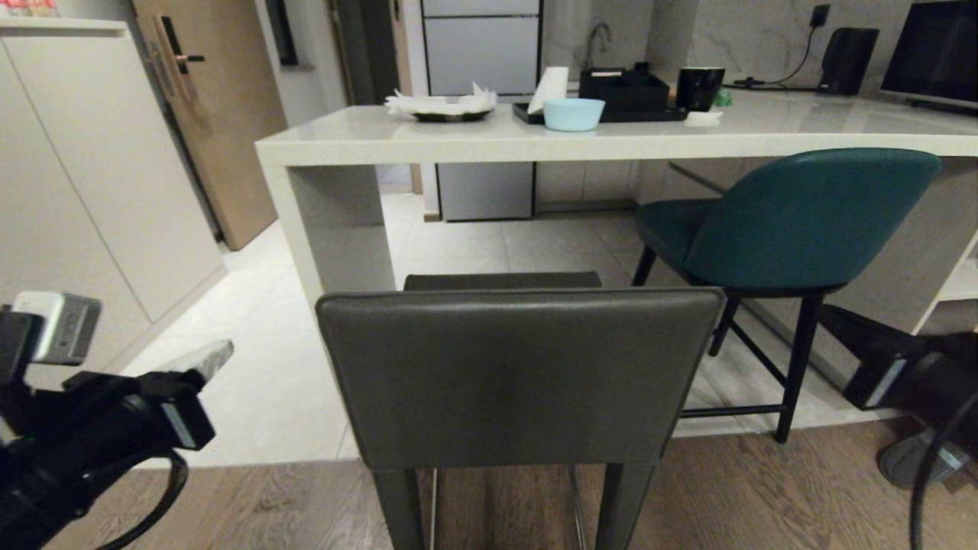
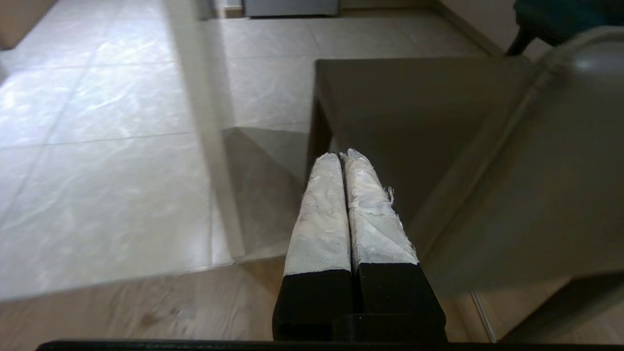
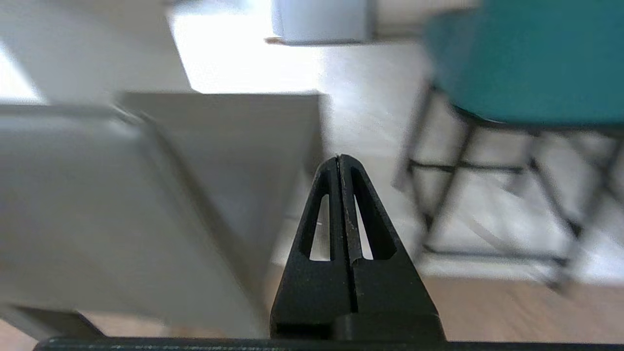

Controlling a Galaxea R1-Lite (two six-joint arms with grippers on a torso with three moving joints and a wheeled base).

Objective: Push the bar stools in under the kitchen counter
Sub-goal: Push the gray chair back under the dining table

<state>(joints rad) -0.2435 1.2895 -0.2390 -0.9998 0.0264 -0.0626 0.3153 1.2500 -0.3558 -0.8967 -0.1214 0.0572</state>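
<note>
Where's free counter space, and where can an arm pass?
The kitchen counter is bare at its left corner, before the napkin plate. The tray and blue bowl crowd the middle. An open gap lies between the grey stool and the teal stool.

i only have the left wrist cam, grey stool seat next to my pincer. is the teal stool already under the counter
Observer: Partly. On the head view the teal stool has its seat under the kitchen counter, its back outside the edge.
Operator: and the grey one
Observer: The grey stool stands short of the counter, nearest the robot.
Operator: where's the right pincer
Observer: The right wrist view shows the right pincer shut, between the two stools, touching neither.
</note>
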